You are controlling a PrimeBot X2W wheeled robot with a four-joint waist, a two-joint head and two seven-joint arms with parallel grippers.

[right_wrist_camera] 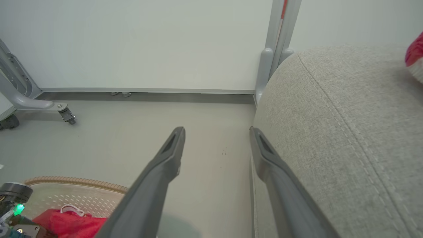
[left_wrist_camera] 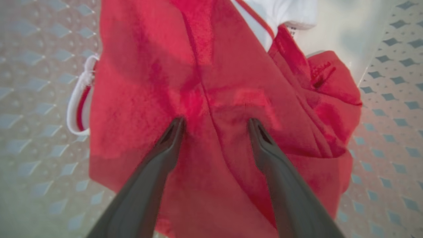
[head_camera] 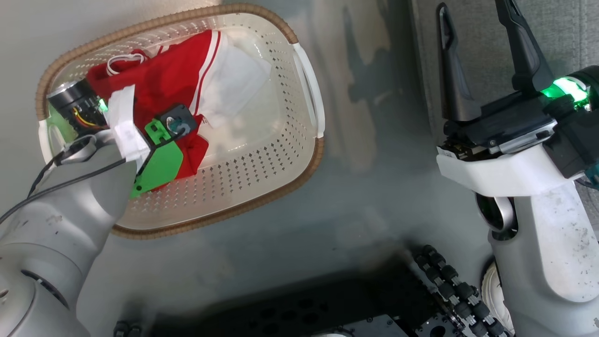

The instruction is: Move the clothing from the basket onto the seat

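A red garment [head_camera: 173, 79] with a white panel is seen crumpled in the basket [head_camera: 262, 187], which stands on the floor [head_camera: 365, 196] near the seat [right_wrist_camera: 330, 115]. The left tool [left_wrist_camera: 214, 122] is seen inside the basket with its fingers apart. Both tips are set against the red fabric on either side of a raised fold, and nothing is clamped yet. The right tool [right_wrist_camera: 217, 130] is held empty with its fingers apart, just beside the seat's rounded edge. Some red and white cloth [right_wrist_camera: 414, 53] is seen on the seat at the edge of the right wrist view. It is judged to be the other garment, already delivered.

The step in hand is judged to be the grasp. The fold between the fingers should be gathered as they are closed, so that several layers are pinched rather than one slippery skin. Only light downward pressure is advised, lest the perforated bottom be caught or the light basket be dragged. A straight lift is recommended until the hanging fabric is clear of the brown rim, where the white loop [head_camera: 124, 60] could otherwise be snagged.
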